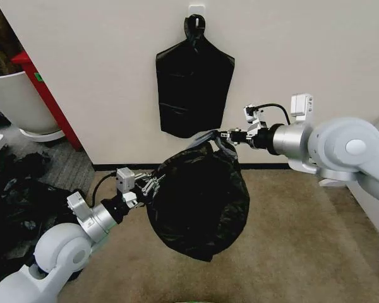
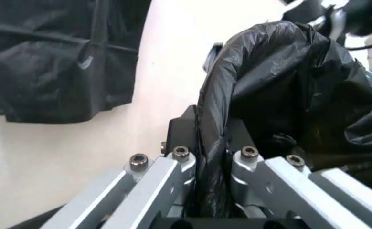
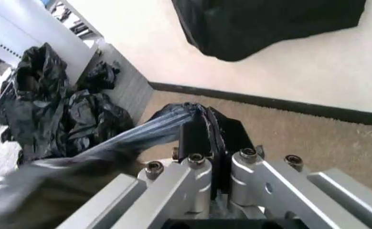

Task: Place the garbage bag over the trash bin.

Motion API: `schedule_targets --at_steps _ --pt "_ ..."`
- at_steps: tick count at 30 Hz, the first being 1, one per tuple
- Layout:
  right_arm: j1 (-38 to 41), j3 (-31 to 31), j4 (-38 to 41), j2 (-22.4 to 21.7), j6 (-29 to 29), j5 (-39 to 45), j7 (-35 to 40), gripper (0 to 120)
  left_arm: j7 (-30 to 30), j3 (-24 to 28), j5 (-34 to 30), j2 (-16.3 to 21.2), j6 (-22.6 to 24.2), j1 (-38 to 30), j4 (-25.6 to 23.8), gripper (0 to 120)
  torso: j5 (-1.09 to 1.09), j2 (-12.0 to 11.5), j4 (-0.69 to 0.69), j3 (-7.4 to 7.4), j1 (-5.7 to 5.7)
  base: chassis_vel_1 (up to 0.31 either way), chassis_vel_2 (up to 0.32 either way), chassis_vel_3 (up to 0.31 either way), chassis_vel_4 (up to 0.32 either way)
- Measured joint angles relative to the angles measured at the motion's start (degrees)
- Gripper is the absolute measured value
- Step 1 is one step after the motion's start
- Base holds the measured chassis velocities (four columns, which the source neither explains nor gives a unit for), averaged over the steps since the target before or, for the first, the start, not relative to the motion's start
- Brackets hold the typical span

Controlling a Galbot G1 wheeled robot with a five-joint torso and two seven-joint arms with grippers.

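The garbage bag hangs in the air over the carpet, glossy black and wrinkled, its mouth stretched between both grippers. My left gripper is shut on the bag's rim on the near left side. In the left wrist view the film runs pinched between the closed fingers. My right gripper is shut on the rim at the upper right, close to the wall. The right wrist view shows a taut strip of film leading from the closed fingers. The trash bin is out of view.
A flat black bag bundle hangs on a wall hook right behind the held bag. At the far left stand a big white round tub and a red panel, with a heap of black bags on the floor. Open beige carpet lies to the right.
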Motion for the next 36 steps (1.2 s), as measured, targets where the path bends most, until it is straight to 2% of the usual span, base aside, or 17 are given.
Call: schedule_targets --at_steps 3,5,7,9,16,20,24,36 --pt "-0.94 -0.76 -1.82 -1.75 -1.16 -2.57 -6.97 0 1.32 -0.51 -0.66 -0.07 -0.61 0.1 -0.02 4 0.0 0.0 -0.01 0.0 0.0 0.0 0.0 0.0 0.0" --pt "-1.06 -0.9 -2.11 -1.94 -1.3 -3.08 -8.24 0 1.47 -0.54 -0.8 -0.09 -0.73 0.11 -0.02 4 0.0 0.0 -0.01 0.0 0.0 0.0 0.0 0.0 0.0" --pt "-1.71 -1.85 -3.95 -2.49 -1.86 -6.26 -14.8 0 2.1 -0.59 -1.4 -0.17 -1.36 0.09 -0.02 4 0.0 0.0 -0.01 0.0 0.0 0.0 0.0 0.0 0.0" --pt "-2.09 -2.34 -5.29 -2.41 -2.19 -7.94 -18.05 0 2.54 -0.59 -2.09 -0.21 -1.93 0.06 -0.02 4 0.01 0.0 0.0 0.0 0.0 0.0 0.0 0.0 0.0" --pt "-3.12 -3.44 -7.5 -1.42 -1.53 -10.47 -22.86 0 4.08 -0.62 -4.29 -0.35 -3.48 0.05 0.16 4 0.0 0.0 0.0 0.0 0.0 0.0 0.0 0.0 0.0" --pt "-3.74 -4.49 -9.76 -0.85 -0.6 -15.13 -27.11 0 4.15 -0.67 -6.79 -0.52 -3.58 -0.1 0.2 4 0.0 0.0 0.0 0.0 0.0 0.0 0.0 0.0 0.0" --pt "-4.06 -5.02 -10.93 -0.66 0.06 -17.1 -28.22 0 3.91 -0.71 -8.53 -0.66 -3.58 -0.19 0.36 4 0.0 0.0 0.0 0.0 0.0 0.0 0.0 0.0 0.0" --pt "-6.95 -5.47 -10.85 -1.14 4.03 -22.42 -30.79 0 -2.14 -0.32 -18.63 -1.48 -1.48 -1.31 1.26 4 -0.01 0.0 0.0 0.0 0.0 0.0 0.0 0.0 0.0"
